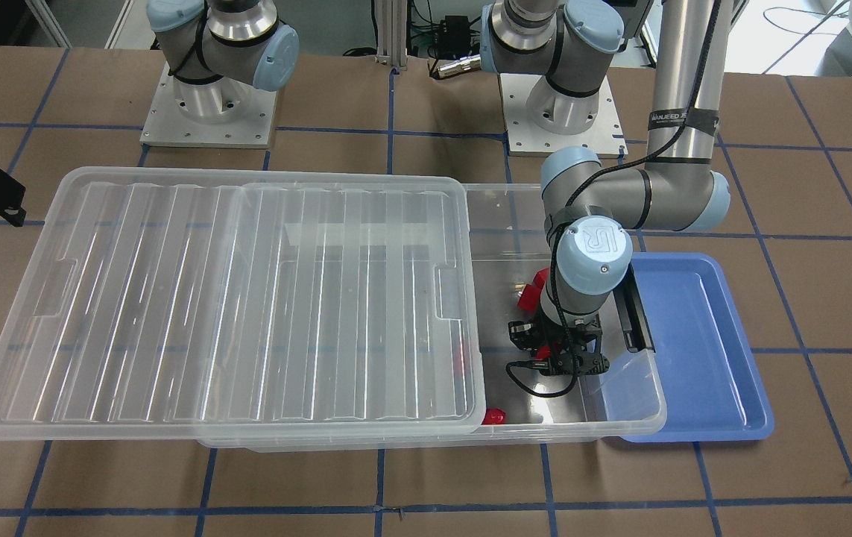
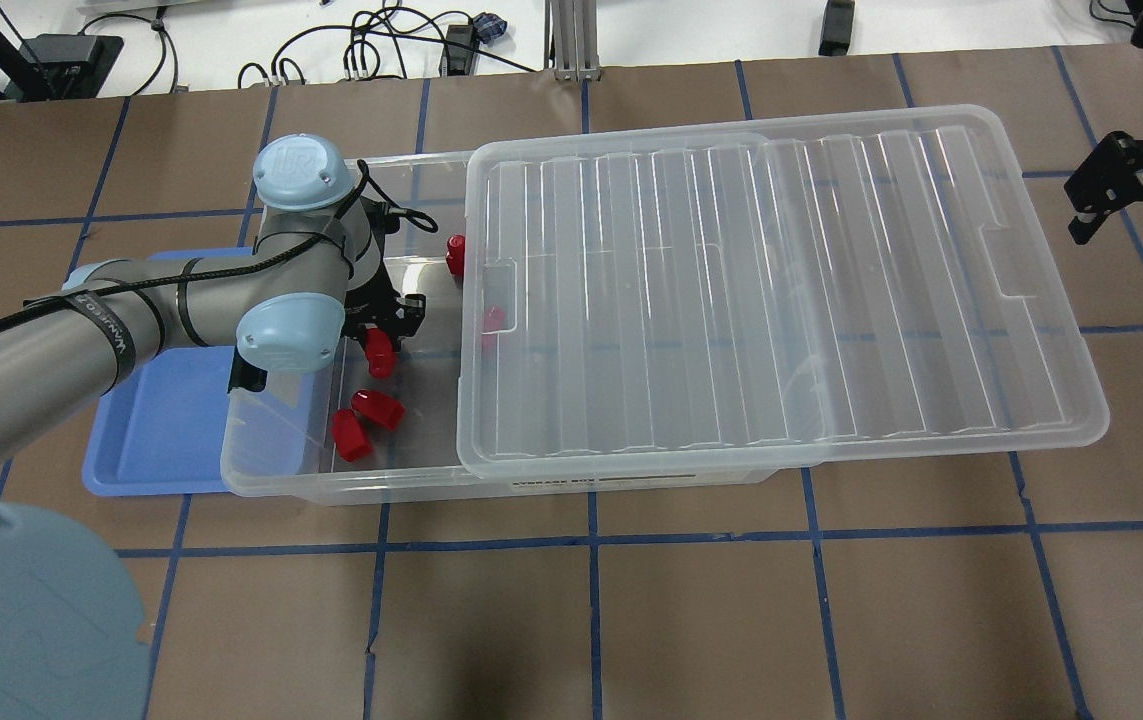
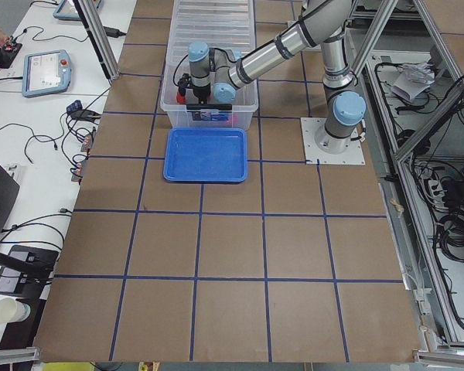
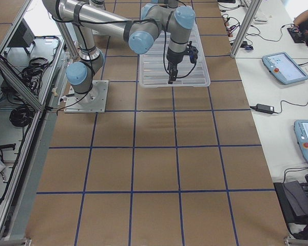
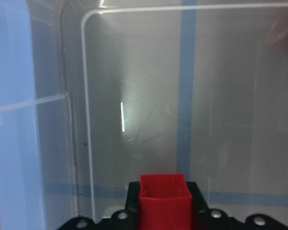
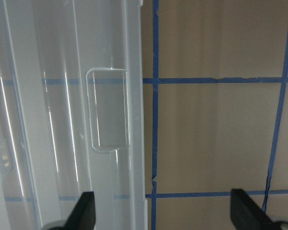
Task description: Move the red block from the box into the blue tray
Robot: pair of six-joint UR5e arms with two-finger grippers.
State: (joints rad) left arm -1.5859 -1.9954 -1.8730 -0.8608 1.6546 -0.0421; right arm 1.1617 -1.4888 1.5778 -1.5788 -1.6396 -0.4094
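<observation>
My left gripper (image 2: pixel 381 342) is inside the open end of the clear box (image 2: pixel 381 490), shut on a red block (image 2: pixel 380 357). In the left wrist view the red block (image 5: pixel 164 194) sits between the black fingers above the box floor. The gripper also shows in the front-facing view (image 1: pixel 554 356). The blue tray (image 2: pixel 156 430) lies outside the box's short end, under my left arm, and shows in the front-facing view (image 1: pixel 701 350) too. My right gripper (image 2: pixel 1121 190) is open and empty beyond the far end of the lid; its fingers (image 6: pixel 86 211) are spread over the lid's edge.
The ribbed clear lid (image 2: pixel 761 290) lies shifted across most of the box. Loose red blocks lie in the box: two near the wall (image 2: pixel 366 420) on my side, one by the wall opposite, one under the lid's edge (image 2: pixel 493 320). A black latch bar (image 1: pixel 633 321) is on the box end by the tray.
</observation>
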